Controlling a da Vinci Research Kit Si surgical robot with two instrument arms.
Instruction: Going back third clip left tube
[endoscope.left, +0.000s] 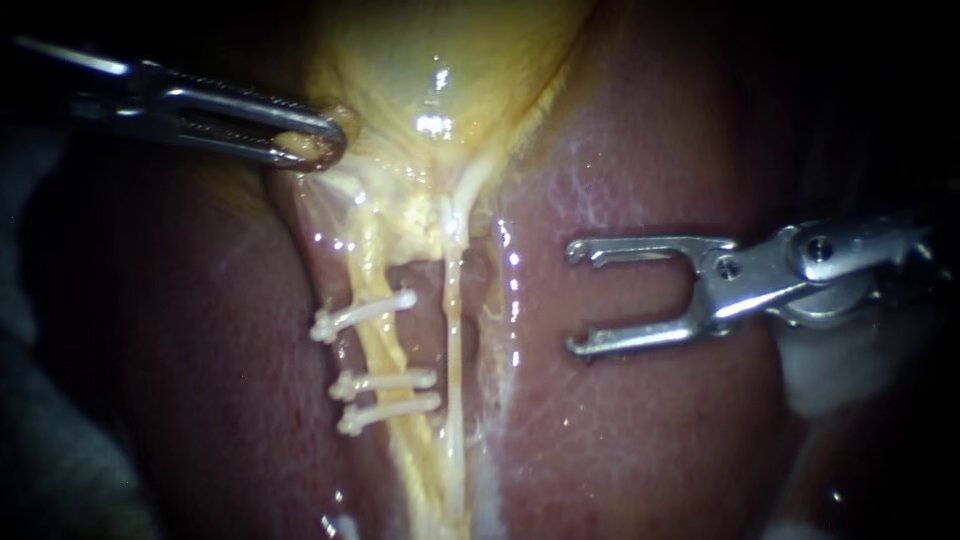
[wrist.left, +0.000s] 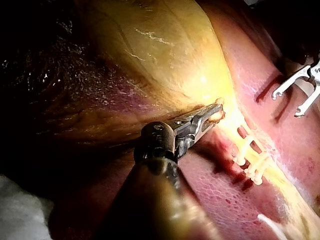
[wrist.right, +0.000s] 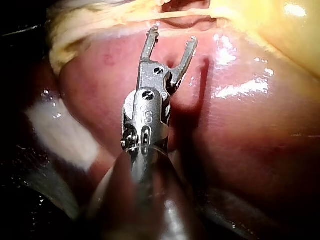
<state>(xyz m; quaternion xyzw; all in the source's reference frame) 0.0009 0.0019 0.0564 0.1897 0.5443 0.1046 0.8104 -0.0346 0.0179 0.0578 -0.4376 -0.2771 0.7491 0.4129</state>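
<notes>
Endoscope, left instrument: the left instrument (endoscope.left: 322, 145) enters from the upper left. Its jaws are closed on a fold at the narrow end of the gallbladder (endoscope.left: 440, 60).
Endoscope, right instrument: the right instrument (endoscope.left: 572, 298) hangs over the liver (endoscope.left: 640, 420), well apart from the tubes. Its jaws are spread wide and hold nothing.
Endoscope, left tube: the left tube (endoscope.left: 378, 340) runs down from the gallbladder. Three clips (endoscope.left: 385, 381) cross it, one higher up and two close together lower down. The thin right tube (endoscope.left: 453, 330) lies just beside it.
Endoscope, hard to see: both shafts fade into darkness at the edges.
Left wrist view: the instrument's own wrist covers the tissue under it. The clips lie beside its jaws, with the right instrument beyond them.
Right wrist view: the open jaws stand above the liver, short of a yellow strand ahead. A blurred white pad (wrist.right: 62, 132) lies beside the shaft.
</notes>
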